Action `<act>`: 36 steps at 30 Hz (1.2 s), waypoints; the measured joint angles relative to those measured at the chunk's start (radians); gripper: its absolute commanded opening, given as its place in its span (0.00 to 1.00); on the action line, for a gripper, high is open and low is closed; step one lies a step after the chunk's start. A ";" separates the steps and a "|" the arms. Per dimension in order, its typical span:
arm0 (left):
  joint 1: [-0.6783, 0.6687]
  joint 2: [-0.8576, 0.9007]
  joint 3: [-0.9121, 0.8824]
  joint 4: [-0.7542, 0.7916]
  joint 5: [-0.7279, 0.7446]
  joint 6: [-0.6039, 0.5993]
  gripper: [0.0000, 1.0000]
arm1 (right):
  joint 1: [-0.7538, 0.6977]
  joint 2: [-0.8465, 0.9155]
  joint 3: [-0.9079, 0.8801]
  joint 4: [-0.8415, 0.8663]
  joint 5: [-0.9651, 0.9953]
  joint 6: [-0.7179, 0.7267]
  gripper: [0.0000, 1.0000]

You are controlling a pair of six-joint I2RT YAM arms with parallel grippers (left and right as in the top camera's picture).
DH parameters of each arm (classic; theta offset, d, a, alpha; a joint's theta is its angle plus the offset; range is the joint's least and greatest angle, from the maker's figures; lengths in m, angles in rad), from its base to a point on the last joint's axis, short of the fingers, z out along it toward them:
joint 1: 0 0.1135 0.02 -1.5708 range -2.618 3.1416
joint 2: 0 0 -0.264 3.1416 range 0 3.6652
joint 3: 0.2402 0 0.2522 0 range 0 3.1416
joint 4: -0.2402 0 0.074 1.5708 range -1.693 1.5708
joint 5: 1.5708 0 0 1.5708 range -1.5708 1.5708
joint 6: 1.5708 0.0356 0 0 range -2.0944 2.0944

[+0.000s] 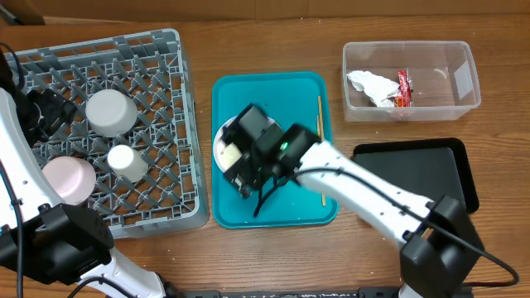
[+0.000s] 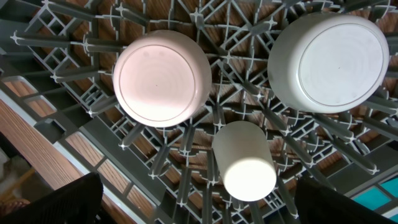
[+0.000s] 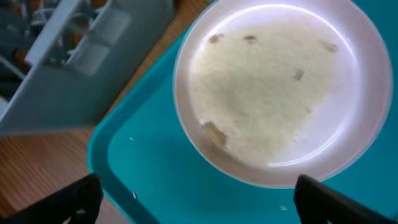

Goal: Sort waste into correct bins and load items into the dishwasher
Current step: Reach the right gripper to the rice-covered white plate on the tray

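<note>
The grey dishwasher rack (image 1: 170,51) fills the left side. Upside down in it are a grey-white bowl (image 1: 110,112), a small white cup (image 1: 127,162) and a whitish-pink bowl (image 1: 68,180). My left gripper (image 2: 199,208) hovers open above them, over the pink bowl (image 2: 161,78), the cup (image 2: 244,163) and the grey-white bowl (image 2: 329,55). On the teal tray (image 1: 273,213), my right gripper (image 3: 202,199) stands open over the near rim of the plate (image 3: 348,143), which carries rice crumbs (image 3: 255,99). Chopsticks (image 1: 320,116) lie along the tray's right side, partly under my right arm.
A clear tub (image 1: 464,58) at the back right holds a crumpled napkin (image 1: 371,85) and a red wrapper (image 1: 404,88). In front of it lies a shallow black tray (image 1: 422,170). The right arm crosses from the front right to the teal tray.
</note>
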 measured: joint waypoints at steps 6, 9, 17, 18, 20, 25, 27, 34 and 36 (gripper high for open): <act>0.000 0.000 0.000 0.000 0.000 0.000 1.00 | 0.026 0.000 -0.121 0.151 0.001 -0.051 0.81; 0.000 0.000 0.000 0.000 0.000 0.000 1.00 | 0.026 0.003 -0.153 0.167 -0.011 -0.055 0.77; 0.000 0.000 0.000 0.000 0.000 0.000 1.00 | 0.026 0.036 -0.156 0.197 -0.025 -0.057 0.72; 0.000 0.000 0.000 0.000 0.000 0.000 1.00 | 0.026 0.047 -0.156 0.199 -0.024 -0.057 0.72; 0.000 0.000 0.000 0.000 0.000 0.000 1.00 | 0.026 0.070 -0.156 0.200 -0.023 -0.058 0.72; 0.000 0.000 0.000 0.000 0.000 0.000 1.00 | 0.026 0.115 -0.156 0.198 -0.019 -0.072 0.73; 0.000 0.000 0.000 0.000 0.000 0.000 1.00 | 0.026 0.116 -0.155 0.197 -0.006 -0.077 0.73; 0.000 0.000 0.000 0.000 0.000 0.000 1.00 | 0.026 0.116 -0.148 0.117 0.028 -0.089 0.73; 0.000 0.000 0.000 0.000 0.000 0.000 1.00 | 0.026 0.116 -0.145 0.090 0.032 -0.096 0.72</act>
